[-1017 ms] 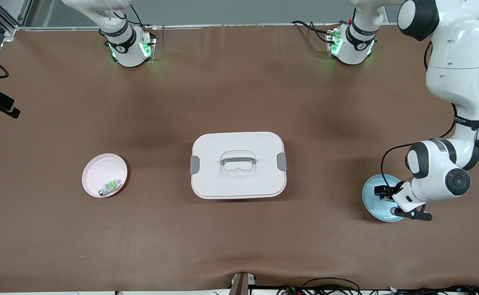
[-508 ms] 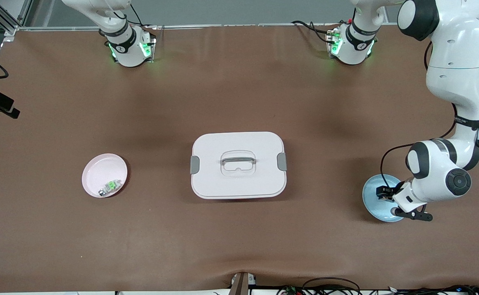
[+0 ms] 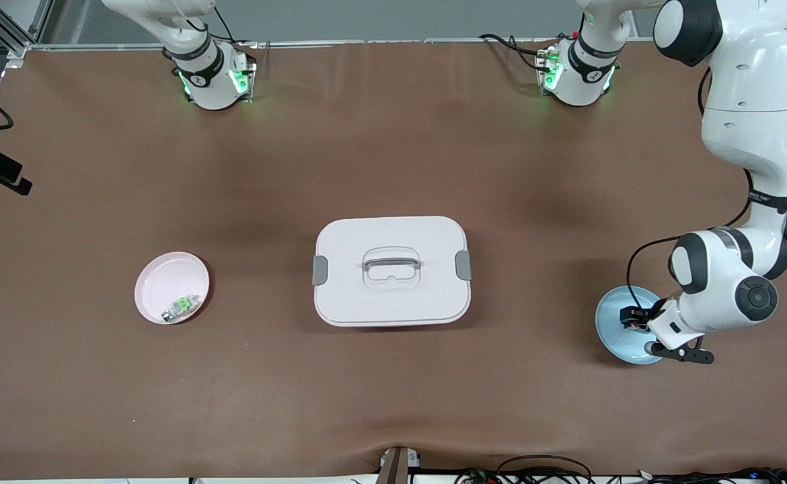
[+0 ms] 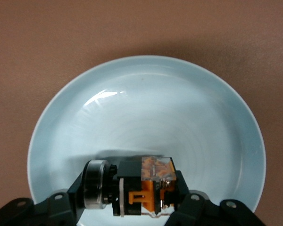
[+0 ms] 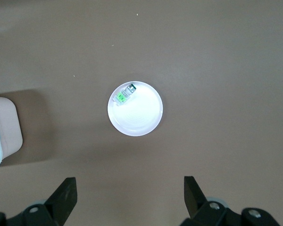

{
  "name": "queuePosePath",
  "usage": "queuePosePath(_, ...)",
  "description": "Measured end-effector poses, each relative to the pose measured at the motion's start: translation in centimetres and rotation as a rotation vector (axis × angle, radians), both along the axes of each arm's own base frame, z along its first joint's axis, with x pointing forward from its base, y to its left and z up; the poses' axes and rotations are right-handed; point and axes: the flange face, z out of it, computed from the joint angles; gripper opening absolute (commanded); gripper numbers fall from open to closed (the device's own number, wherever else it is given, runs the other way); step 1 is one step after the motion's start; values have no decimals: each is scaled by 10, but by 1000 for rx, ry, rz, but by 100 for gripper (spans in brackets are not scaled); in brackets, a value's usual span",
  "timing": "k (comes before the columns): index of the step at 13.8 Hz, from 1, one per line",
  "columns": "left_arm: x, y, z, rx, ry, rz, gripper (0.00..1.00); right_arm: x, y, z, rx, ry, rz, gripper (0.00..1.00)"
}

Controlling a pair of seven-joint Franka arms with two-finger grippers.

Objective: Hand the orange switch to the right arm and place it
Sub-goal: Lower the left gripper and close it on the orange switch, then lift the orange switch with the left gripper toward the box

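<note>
The orange switch (image 4: 153, 175), a small black block with an orange face and a metallic round end, lies on its side in the pale blue plate (image 4: 146, 99). My left gripper (image 4: 133, 187) is down in that plate, its fingers pressed against both ends of the switch. In the front view the left gripper (image 3: 634, 318) is over the blue plate (image 3: 612, 336) at the left arm's end of the table. My right gripper (image 5: 129, 190) is open and empty, held high above the table, with the pink plate (image 5: 137, 117) far below it.
A white lidded box (image 3: 391, 270) with grey clips and a handle stands mid-table. The pink plate (image 3: 165, 282), toward the right arm's end, holds a small green-and-clear component (image 3: 181, 306). The box's edge shows in the right wrist view (image 5: 2, 132).
The left gripper's fingers have drawn in around the switch on the blue plate, and the left wrist has shifted slightly. Nothing else has moved.
</note>
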Motion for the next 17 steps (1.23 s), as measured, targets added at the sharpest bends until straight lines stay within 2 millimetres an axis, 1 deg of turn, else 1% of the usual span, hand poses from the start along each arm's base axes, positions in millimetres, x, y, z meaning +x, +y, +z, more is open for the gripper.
queuePosePath(1, 1, 1, 7, -4, 3, 9, 20, 0, 0, 0, 0, -1, 0, 100)
queuePosePath(2, 2, 0, 18, -13, 7, 33, 20, 0, 0, 0, 0, -1, 0, 100)
queuePosePath(3, 3, -2, 35, -22, 13, 67, 20, 0, 0, 0, 0, -1, 0, 100)
queuePosePath(6, 3, -17, 107, -67, 40, 197, 20, 0, 0, 0, 0, -2, 0, 100)
queuePosePath(9, -5, -48, 173, -169, 55, 343, 20, 1, 0, -1, 0, -3, 0, 100)
queuePosePath(11, -14, -77, 216, -222, 81, 492, 20, 2, 0, -1, -2, -14, 0, 100)
queuePosePath(13, -26, -117, 258, -244, 106, 674, 20, 5, 0, -5, -2, -10, 0, 100)
queuePosePath(14, -32, -138, 275, -259, 119, 767, 20, 9, 0, -13, -2, 3, 1, 100)
queuePosePath(16, -44, -176, 306, -300, 157, 946, 20, 23, -2, -41, -3, 43, 1, 100)
queuePosePath(17, -50, -194, 317, -315, 182, 1025, 20, 32, -3, -54, -12, 56, 2, 100)
